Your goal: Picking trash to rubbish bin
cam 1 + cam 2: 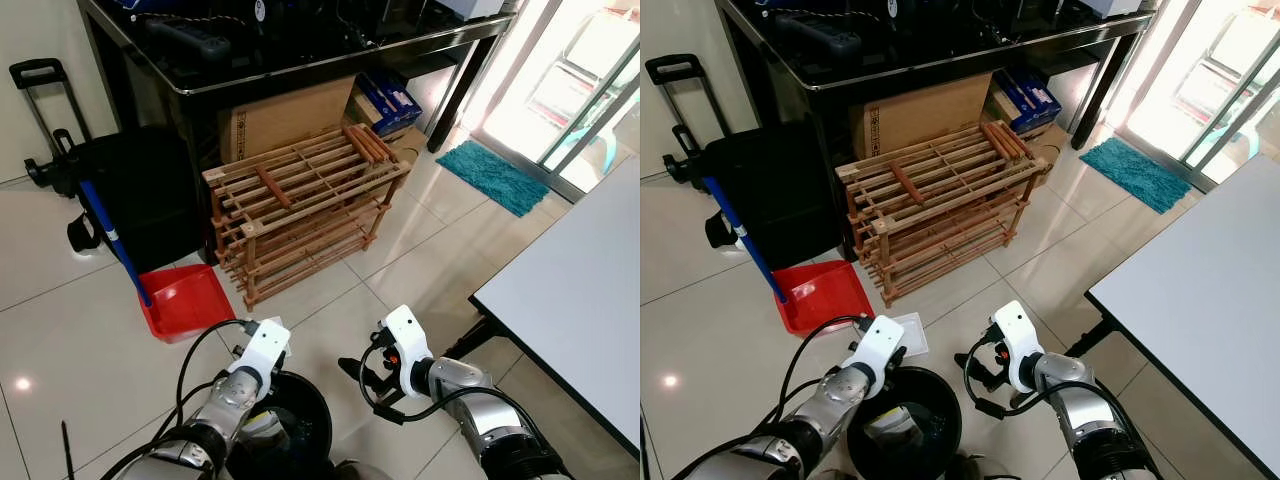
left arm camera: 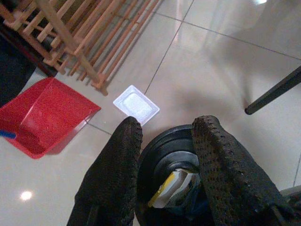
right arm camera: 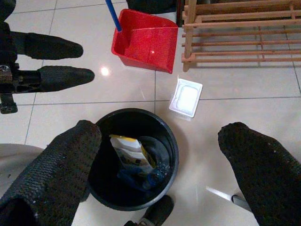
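Observation:
A black rubbish bin (image 3: 175, 151) stands on the tiled floor right in front of me, with a yellow and white carton (image 3: 126, 147) and other scraps inside. A small white plastic tray (image 3: 186, 97) lies on the floor just beyond the bin, towards the wooden rack. My left gripper (image 2: 167, 123) hangs open above the bin's rim, and the white tray (image 2: 136, 104) lies past its fingertips. My right gripper (image 3: 160, 132) is open wide on the bin's right side, well above the floor. Neither holds anything.
A wooden shoe rack (image 1: 300, 200) stands behind the tray. A red dustpan (image 1: 185, 300) with a blue handle lies to its left. A black trolley bag (image 1: 130, 190), a dark glass table and a cardboard box are further back. A white table (image 1: 580, 290) is at the right.

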You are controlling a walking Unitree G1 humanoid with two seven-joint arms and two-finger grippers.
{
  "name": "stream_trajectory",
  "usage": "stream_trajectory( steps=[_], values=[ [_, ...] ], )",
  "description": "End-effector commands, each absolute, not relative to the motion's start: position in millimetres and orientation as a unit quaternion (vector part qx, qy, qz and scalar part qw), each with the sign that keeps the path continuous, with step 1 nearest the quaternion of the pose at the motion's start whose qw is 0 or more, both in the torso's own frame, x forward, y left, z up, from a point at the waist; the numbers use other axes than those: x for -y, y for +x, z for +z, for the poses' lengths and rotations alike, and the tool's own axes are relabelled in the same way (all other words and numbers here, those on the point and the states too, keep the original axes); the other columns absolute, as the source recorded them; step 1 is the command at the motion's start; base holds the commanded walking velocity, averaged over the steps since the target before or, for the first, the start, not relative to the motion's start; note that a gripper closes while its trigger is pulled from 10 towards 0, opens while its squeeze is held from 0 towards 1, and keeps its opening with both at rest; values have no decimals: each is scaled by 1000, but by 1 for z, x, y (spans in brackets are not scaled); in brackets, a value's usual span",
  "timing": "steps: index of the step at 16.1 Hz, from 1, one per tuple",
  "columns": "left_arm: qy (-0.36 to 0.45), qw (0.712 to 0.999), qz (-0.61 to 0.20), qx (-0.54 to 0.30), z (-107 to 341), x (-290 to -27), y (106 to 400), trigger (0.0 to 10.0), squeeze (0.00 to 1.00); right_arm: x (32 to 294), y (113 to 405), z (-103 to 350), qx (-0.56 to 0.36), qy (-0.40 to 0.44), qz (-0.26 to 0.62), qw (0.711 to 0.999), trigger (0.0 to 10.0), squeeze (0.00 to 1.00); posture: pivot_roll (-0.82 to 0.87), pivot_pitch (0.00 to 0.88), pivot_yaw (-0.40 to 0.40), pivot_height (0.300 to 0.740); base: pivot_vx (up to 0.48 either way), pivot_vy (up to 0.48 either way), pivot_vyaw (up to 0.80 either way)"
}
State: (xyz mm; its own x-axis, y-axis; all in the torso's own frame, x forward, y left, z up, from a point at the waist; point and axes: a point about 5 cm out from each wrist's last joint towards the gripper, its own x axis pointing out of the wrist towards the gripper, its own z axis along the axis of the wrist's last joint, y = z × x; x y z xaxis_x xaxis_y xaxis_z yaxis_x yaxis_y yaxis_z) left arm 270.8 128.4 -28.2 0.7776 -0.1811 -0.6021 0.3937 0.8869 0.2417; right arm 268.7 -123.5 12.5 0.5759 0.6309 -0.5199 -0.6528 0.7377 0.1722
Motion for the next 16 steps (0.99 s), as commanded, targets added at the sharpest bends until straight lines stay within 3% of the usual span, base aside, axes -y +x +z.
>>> stream_trajectory(
  steps=[1, 5, 16],
  values=[
    [169, 926, -156, -300, -31, -127, 267, 10000, 0, 129, 269, 11, -289, -23, 351, 890, 10000, 0, -131, 115, -150, 740, 0, 0, 0],
    [145, 939, -112, -289, -30, -142, 267, 10000, 0, 140, 271, -3, -293, -11, 259, 920, 10000, 0, -91, 96, -143, 740, 0, 0, 0],
    [84, 950, -7, -299, -39, -188, 248, 10000, 0, 159, 245, -45, -361, 6, 99, 927, 10000, 0, -24, 9, -82, 740, 0, 0, 0]
  ],
)
